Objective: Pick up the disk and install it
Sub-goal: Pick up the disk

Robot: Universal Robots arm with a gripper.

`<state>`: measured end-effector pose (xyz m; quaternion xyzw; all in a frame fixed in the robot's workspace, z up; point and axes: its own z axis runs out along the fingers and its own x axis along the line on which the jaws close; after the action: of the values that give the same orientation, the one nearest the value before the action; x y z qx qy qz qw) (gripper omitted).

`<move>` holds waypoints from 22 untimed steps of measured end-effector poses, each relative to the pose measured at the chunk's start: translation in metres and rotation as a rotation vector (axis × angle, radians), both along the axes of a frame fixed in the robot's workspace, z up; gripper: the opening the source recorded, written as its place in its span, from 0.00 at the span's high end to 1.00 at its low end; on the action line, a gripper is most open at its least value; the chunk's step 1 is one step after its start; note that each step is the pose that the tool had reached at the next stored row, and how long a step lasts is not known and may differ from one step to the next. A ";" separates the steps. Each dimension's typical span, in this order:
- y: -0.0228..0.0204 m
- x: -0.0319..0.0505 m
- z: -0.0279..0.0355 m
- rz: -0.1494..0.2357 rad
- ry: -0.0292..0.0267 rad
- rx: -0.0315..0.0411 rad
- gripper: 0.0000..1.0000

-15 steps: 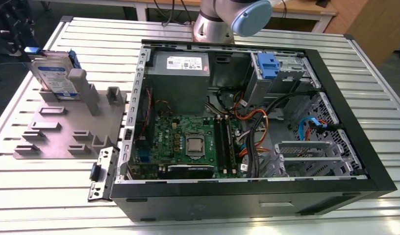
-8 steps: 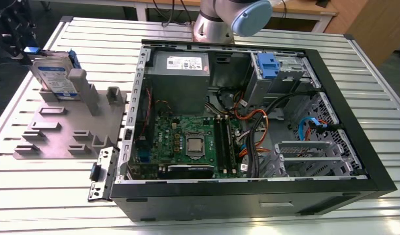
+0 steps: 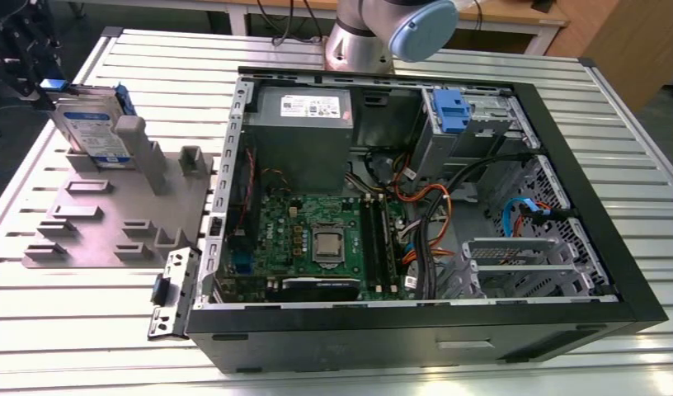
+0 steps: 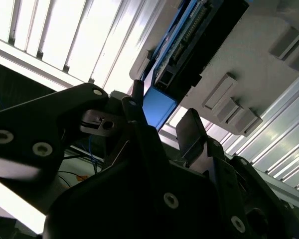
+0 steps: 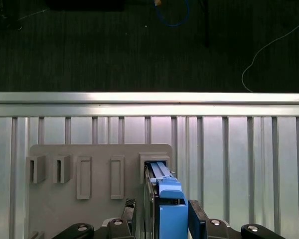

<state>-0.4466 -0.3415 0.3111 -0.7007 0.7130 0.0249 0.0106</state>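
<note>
And here's the disk (image 3: 89,124), standing on edge in a grey holder (image 3: 95,223) at the exterior view's left of the bench (image 3: 95,338), well apart from the open case (image 3: 425,330). The first wrist view looks right along its thin edge: the hand (image 5: 163,205) straddles it, jaws apart, one of the fingers (image 5: 197,219) just beside the blue frame and the other with a sliver of gap to the dark face. So it is open and close on both sides, but I judge it not clamped. The disk sits fully in its socket, nothing lifted. Handling, as I read it: a stiff metal slab, dense for its bulk, smooth on the broad faces and so a bit slippery, and it won't forgive a knock or a drop. The plastic frame looks the softer part, likely to flex if squeezed alone. The sound hold is across the two broad faces near the free end, square on, which is where the fingers stand (the dark face seen in the second wrist view looks like bare circuit board, so a gentle, even squeeze suits it). Now the count: one disk, one hand, one holder with a row of five sockets in the first wrist view and the disk in the end one, one case, and one bare blue bracket (image 3: 451,111) in the case's drive bay.
</note>
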 end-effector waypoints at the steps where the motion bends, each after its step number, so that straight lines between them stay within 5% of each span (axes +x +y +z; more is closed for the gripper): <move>1: 0.0000 -0.0002 -0.0001 0.000 -0.0012 0.0000 0.47; 5: 0.0000 -0.0008 -0.0017 0.000 -0.0070 0.0003 0.47; 14: 0.0001 -0.0009 -0.0116 0.000 -0.0079 0.0000 0.47; 22: 0.0044 -0.0010 -0.0168 0.000 -0.0082 0.0000 0.47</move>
<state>-0.4476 -0.3371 0.2943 -0.7008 0.7129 0.0220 0.0135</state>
